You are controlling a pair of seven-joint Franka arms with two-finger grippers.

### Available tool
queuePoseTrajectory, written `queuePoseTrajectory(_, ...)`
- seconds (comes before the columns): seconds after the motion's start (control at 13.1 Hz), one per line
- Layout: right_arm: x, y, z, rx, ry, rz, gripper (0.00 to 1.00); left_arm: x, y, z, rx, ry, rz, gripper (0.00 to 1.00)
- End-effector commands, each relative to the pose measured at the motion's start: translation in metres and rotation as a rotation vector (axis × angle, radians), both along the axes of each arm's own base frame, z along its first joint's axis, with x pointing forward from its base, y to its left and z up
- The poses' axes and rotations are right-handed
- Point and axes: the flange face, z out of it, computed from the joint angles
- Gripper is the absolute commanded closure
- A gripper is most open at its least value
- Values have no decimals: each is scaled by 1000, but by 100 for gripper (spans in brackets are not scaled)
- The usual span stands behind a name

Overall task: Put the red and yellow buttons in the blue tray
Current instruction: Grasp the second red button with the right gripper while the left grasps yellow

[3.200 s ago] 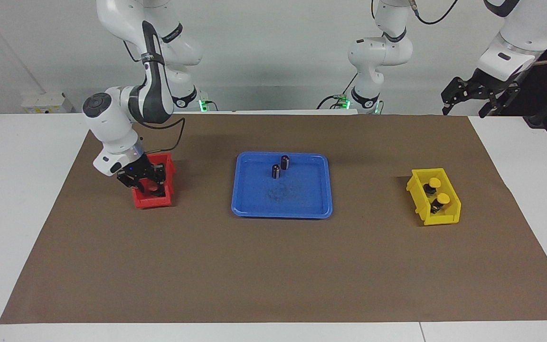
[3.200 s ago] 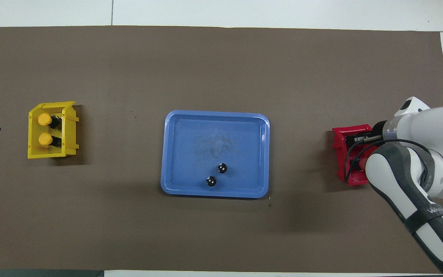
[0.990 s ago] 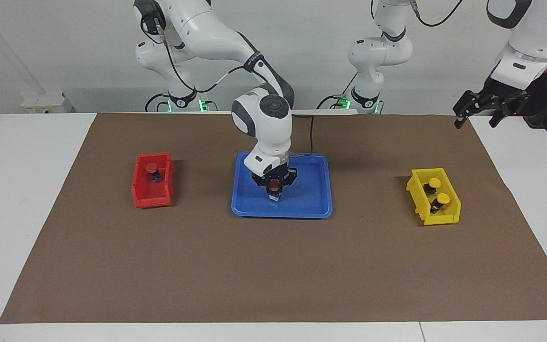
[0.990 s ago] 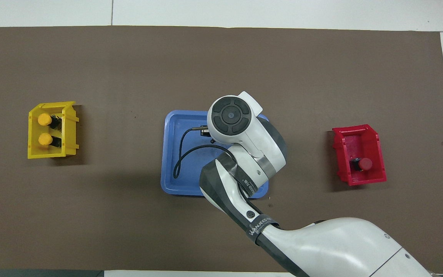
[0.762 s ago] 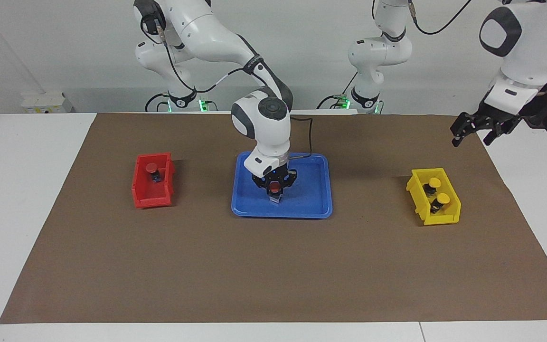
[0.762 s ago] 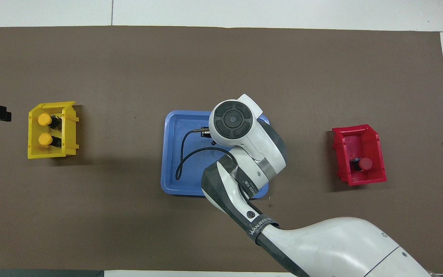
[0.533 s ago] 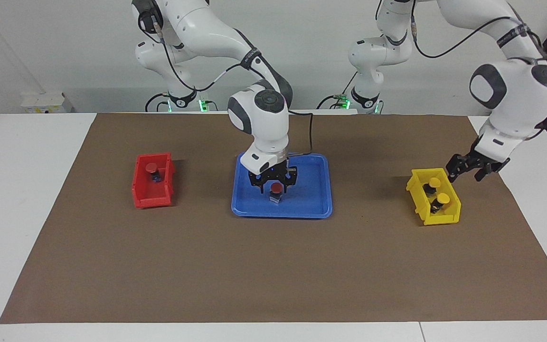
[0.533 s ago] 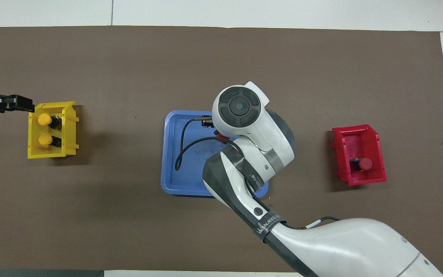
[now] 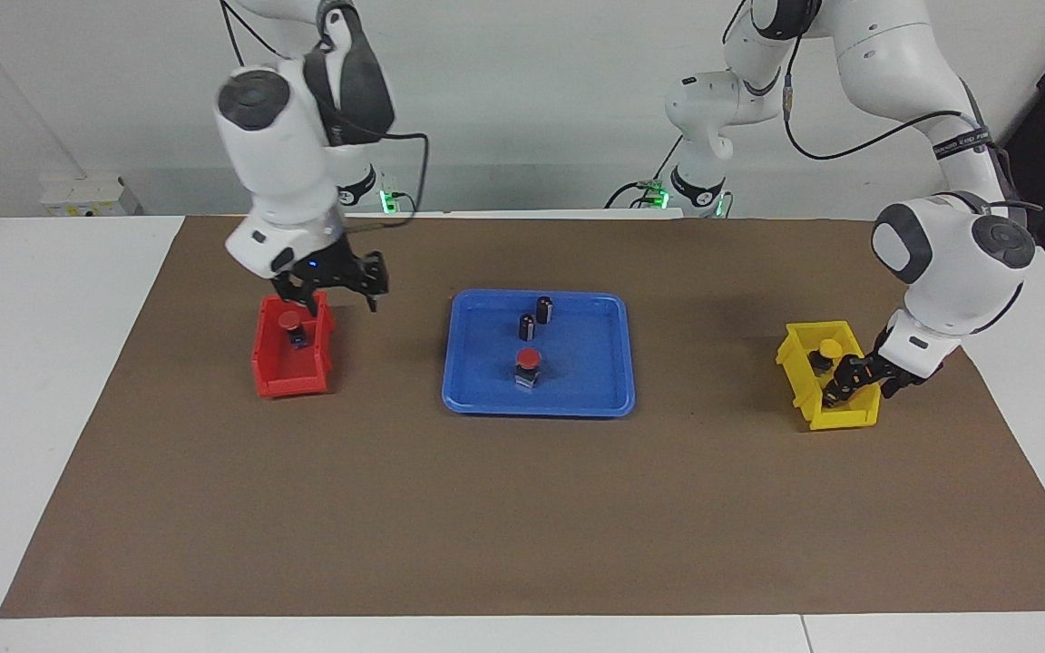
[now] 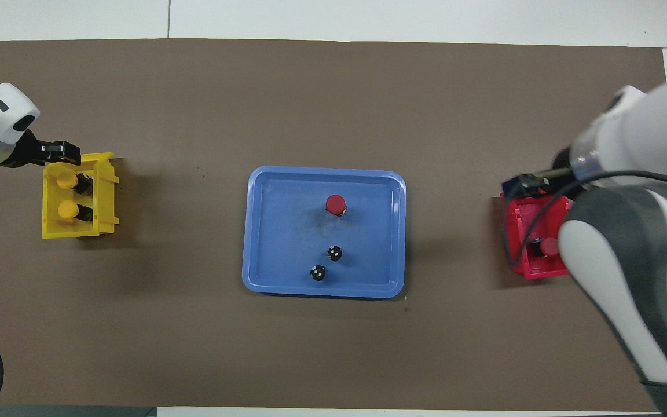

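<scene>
One red-capped push-button [image 9: 527, 365] stands upright in the blue tray [image 9: 604, 399], a little farther from the robots than the two dark capless cylinders [image 9: 535, 318] that share the tray. The second red button [image 9: 290, 324] sits in the red bin [image 9: 291, 381] at the right arm's end of the table, and both yellow-capped buttons [image 10: 68, 195] lie in the yellow bin [image 10: 102, 223] at the left arm's end. The right gripper [image 9: 332, 287] hangs over the red bin with its fingers spread and empty. The left gripper [image 9: 852, 379] is down at the yellow bin, above the yellow button farther from the robots, though whether its fingers have closed I cannot tell. These buttons look light, rigid and sturdy — hard plastic caps on short bodies. The smooth domed cap would likely slip, so the surer hold is probably across the black-and-silver body just under the cap, kept upright so it stands when set down.
</scene>
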Motion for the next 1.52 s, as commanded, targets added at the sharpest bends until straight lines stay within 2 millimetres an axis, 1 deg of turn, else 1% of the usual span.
queuePoseTrajectory(0.0,-50,-56,-46,24,-70,109,16,-14,-1,-6,-12,15,-10,26)
queuePoseTrajectory(0.08,-50,-58,-57,23,-70,93,18,-15,-3,-5,-12,15,-12,26)
queuePoseTrajectory(0.15,-45,-54,-70,28,-51,62,19,-15,-4,-5,-12,17,-13,26)
queuePoseTrajectory(0.23,-39,-52,-77,27,-57,23,23,-15,-4,-6,-13,20,-13,26)
queuePoseTrajectory(0.3,-33,-39,-89,30,-55,34,25,-16,-3,-6,-13,24,-12,26)
queuePoseTrajectory(0.38,-29,-35,-97,30,-61,38,26,-17,-4,-7,-14,36,-13,26)
queuePoseTrajectory(0.46,-28,-36,-109,30,-61,37,26,-18,-4,-6,-14,41,-13,26)
queuePoseTrajectory(0.53,-32,-38,-127,27,-68,31,28,-19,-6,-7,-15,46,-16,26)
queuePoseTrajectory(0.61,-39,-35,-137,22,-77,32,28,-20,-7,-7,-15,55,-14,26)
queuePoseTrajectory(0.69,-44,-36,-143,18,-81,33,28,-21,-7,-6,-16,61,-14,26)
queuePoseTrajectory(0.76,-46,-40,-147,19,-75,30,29,-21,-7,-6,-16,64,-13,34)
queuePoseTrajectory(0.84,-47,-43,-150,17,-80,24,30,-22,-7,-7,-17,70,-10,46)
queuePoseTrajectory(0.91,-50,-42,-154,18,-71,22,30,-23,-5,-6,-17,76,-7,71)
queuePoseTrajectory(0.99,-53,-41,-156,18,-66,20,30,-22,-2,-5,-17,72,-3,90)
queuePoseTrajectory(1.07,-55,-41,-158,17,-64,21,31,-22,-2,-5,-17,70,-2,97)
queuePoseTrajectory(1.14,-57,-41,-160,17,-60,26,32,-20,-1,-2,-19,64,3,98)
queuePoseTrajectory(1.22,-61,-42,-164,18,-51,33,34,-13,-2,5,-37,52,15,98)
queuePoseTrajectory(1.3,-64,-44,-164,17,-53,55,41,-8,-3,17,-50,57,26,98)
queuePoseTrajectory(1.37,-64,-47,-164,17,-52,57,49,-3,-3,38,-52,67,24,98)
queuePoseTrajectory(1.45,-65,-47,-164,18,-50,57,61,2,-6,62,-58,79,20,98)
